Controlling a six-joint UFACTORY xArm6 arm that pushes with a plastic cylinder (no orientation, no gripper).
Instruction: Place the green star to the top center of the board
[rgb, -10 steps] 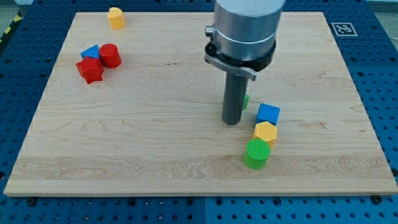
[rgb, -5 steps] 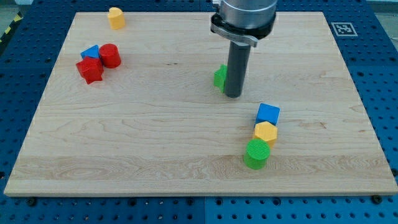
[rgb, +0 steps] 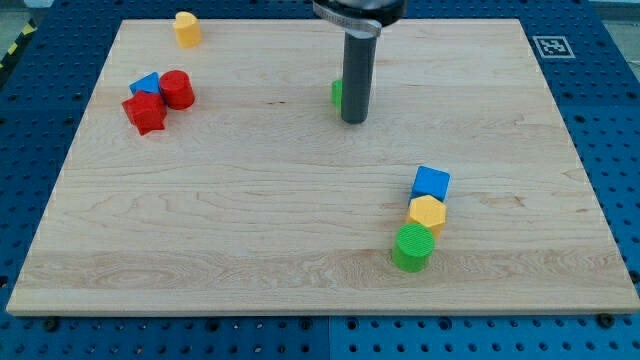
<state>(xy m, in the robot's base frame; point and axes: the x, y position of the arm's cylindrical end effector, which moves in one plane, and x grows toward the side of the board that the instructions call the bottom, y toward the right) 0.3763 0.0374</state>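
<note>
In the camera view, my tip (rgb: 352, 120) sits against the small green star block (rgb: 338, 94), mostly hidden behind the dark rod, probably touching, in the upper middle of the pale wooden board (rgb: 250, 230). There is no pincer to open or close. I'd keep pushing squarely toward the view's top, centred behind it. Blue perforated table (rgb: 30, 130) surrounds the board.

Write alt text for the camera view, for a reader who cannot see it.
My tip stands on a wooden board near its top centre, against a green star mostly hidden behind the rod. Red and blue blocks cluster at the view's upper left; blue, yellow and green blocks line up at the lower right.
</note>
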